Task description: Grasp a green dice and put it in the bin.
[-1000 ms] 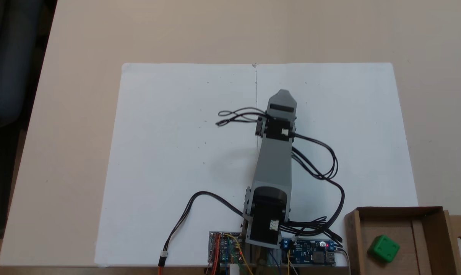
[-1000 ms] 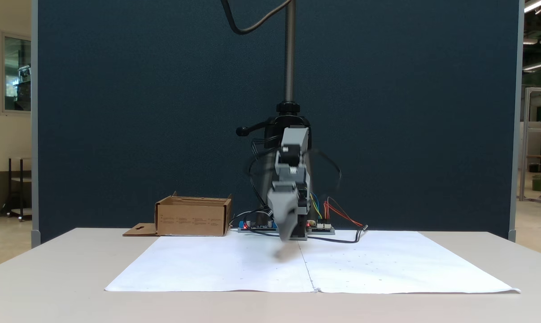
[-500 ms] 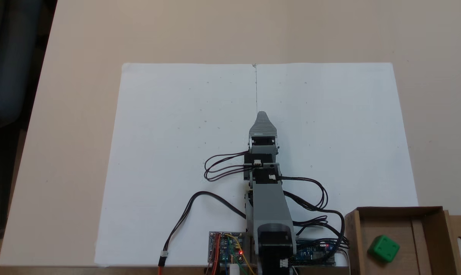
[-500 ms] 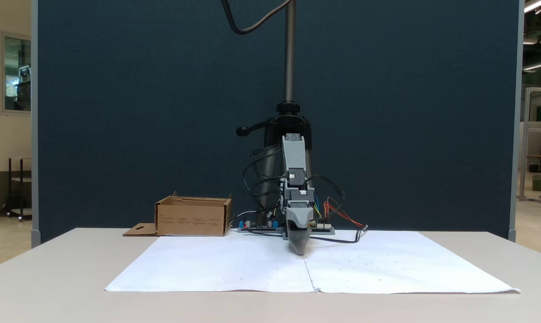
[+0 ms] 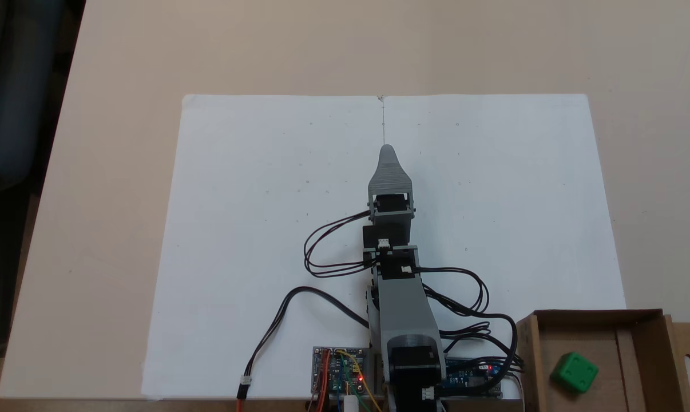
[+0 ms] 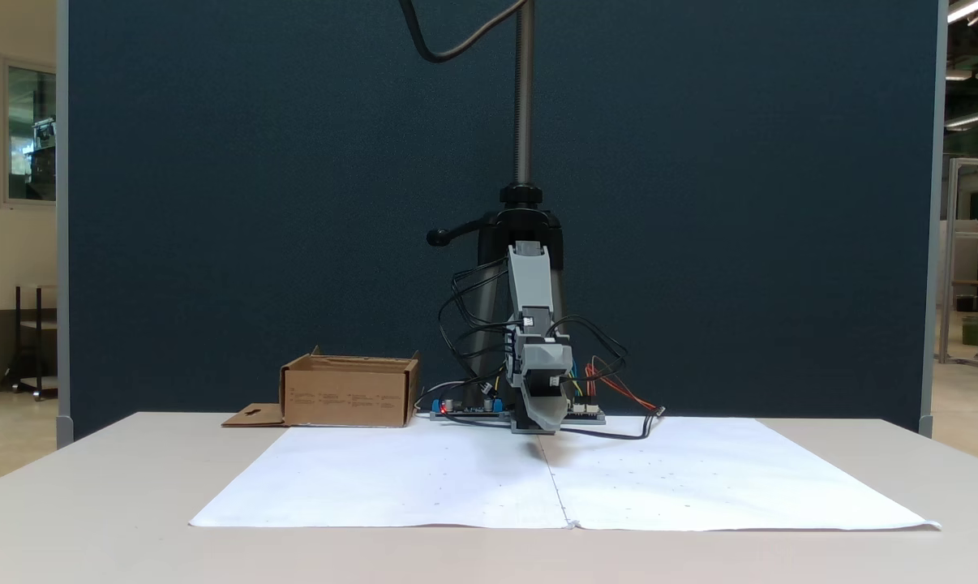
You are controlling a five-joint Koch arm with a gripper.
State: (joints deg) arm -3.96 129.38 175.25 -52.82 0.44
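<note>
From above I see my arm stretched straight up the middle of the white paper sheet (image 5: 265, 229), which lies flat on the beige desk (image 5: 345, 46). The end effector (image 5: 387, 153) points away from the base along the sheet's centre line; only one grey tip shows to me, so I can't tell how the jaws stand. The green dice (image 5: 574, 372) lies inside the bin (image 5: 648, 360) at the lower right corner, well apart from the end effector. Black cables (image 5: 328, 252) loop beside the arm, and circuit boards (image 5: 339, 375) sit at its base.
</note>
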